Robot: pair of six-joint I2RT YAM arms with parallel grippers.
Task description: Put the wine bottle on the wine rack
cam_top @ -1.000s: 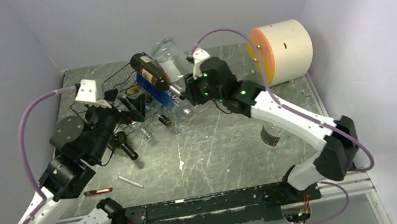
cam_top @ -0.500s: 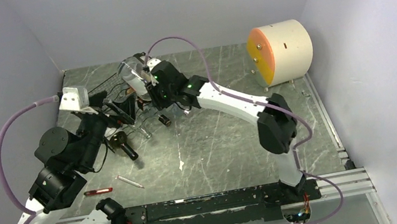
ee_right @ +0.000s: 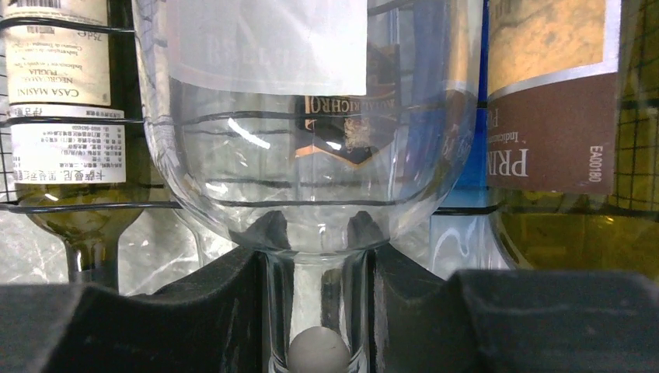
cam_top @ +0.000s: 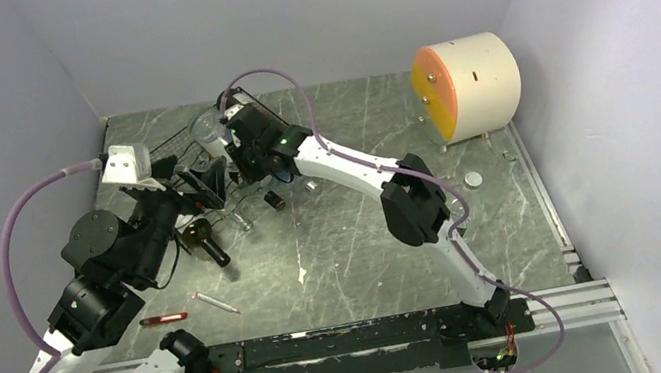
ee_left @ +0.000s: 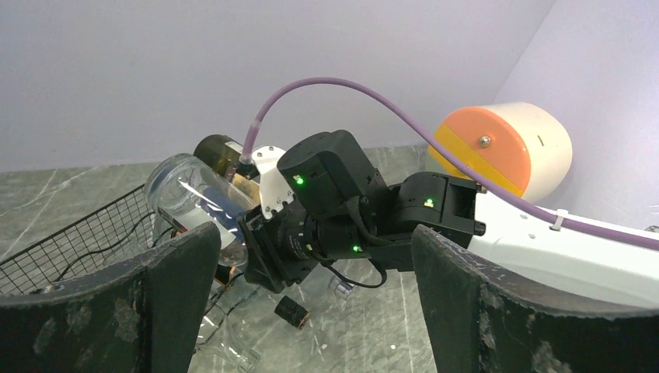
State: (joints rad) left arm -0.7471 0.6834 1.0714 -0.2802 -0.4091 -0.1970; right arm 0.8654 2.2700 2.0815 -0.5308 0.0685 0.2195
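Because your right gripper (ee_right: 315, 311) pinches the wine bottle (ee_right: 311, 179) only by its neck, it can slip from the jaws. Your left gripper (ee_left: 311, 307) is open.

"EA00180" on brown label (ee_right: 553, 128), "PUGLIA" on white label (ee_right: 66, 85)

The scuffed grey table (cam_top: 355, 233) bears the wine rack (cam_top: 175, 157) upper left, a cream drum (cam_top: 475, 71) upper right, and a red pen (cam_top: 163, 319) and pale stick (cam_top: 214, 303) lower left.
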